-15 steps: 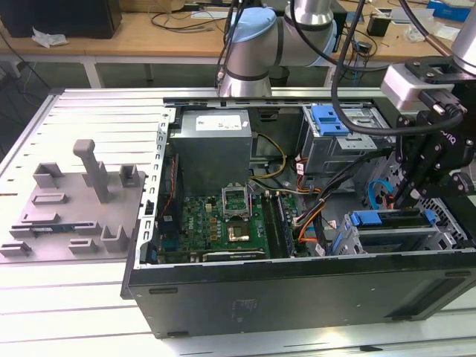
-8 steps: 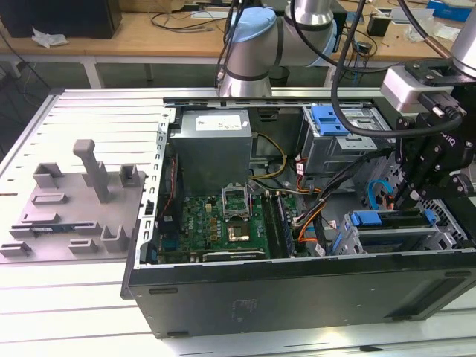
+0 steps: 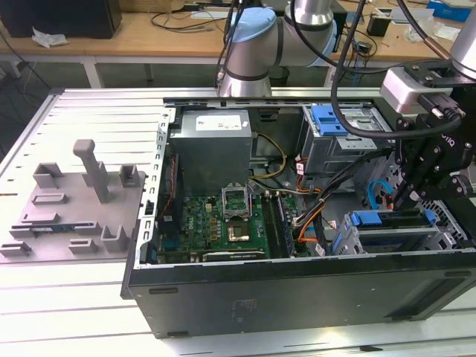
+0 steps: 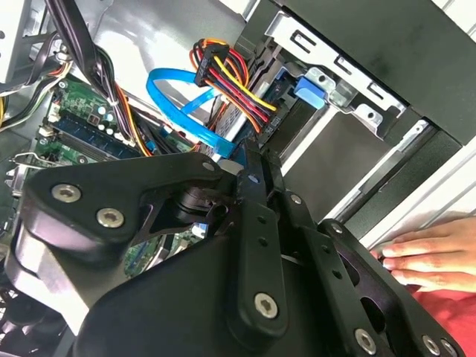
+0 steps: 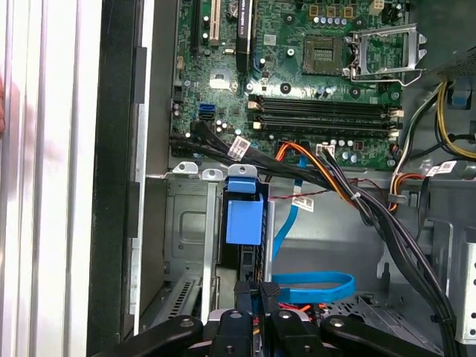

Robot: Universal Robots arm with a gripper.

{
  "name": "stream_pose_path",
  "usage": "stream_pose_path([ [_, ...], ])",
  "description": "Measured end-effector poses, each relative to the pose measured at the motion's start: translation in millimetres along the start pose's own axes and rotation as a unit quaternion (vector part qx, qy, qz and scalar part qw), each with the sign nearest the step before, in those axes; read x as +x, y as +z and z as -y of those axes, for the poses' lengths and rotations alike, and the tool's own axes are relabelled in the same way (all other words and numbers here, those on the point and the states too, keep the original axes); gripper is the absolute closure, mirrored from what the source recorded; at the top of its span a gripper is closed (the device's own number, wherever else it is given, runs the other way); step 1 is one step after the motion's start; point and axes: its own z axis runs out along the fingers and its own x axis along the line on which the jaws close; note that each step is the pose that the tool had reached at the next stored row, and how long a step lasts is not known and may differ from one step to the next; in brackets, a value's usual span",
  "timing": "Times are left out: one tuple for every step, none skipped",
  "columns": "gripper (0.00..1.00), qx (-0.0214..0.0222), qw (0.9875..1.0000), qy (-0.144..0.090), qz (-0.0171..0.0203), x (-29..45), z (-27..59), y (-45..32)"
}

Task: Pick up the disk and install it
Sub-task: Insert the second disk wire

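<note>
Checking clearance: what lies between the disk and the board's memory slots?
In the first wrist view, a bundle of black and orange cables crosses between the disk and the memory slots.

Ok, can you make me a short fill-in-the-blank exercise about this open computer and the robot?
1. The claw hangs over the open computer case at the exterior view's ___.
2. The carrier frame of the disk in the drive bay is ___ in colour.
3. The motherboard is ___ in colour.

Missing words: right; blue; green.
</note>
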Motion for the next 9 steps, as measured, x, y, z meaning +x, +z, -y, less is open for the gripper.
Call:
stream_pose_path([
  [0.84,0.0,1.0,0.0,0.0,0.0,0.0,0.4],
  [0.84,0.0,1.0,0.0,0.0,0.0,0.0,0.6],
  [0.84,0.0,1.0,0.0,0.0,0.1,0.1,0.8],
  [0.84,0.0,1.0,0.0,0.0,0.1,0.1,1.0],
  [0.84,0.0,1.0,0.0,0.0,0.1,0.1,1.1],
  [0.84,0.0,1.0,0.0,0.0,0.2,0.1,1.2],
  [0.84,0.0,1.0,0.0,0.0,0.2,0.1,1.5],
  [0.84,0.0,1.0,0.0,0.0001,0.2,0.1,2.0],
  [0.84,0.0,1.0,0.0,0.0,0.2,0.1,2.9],
])
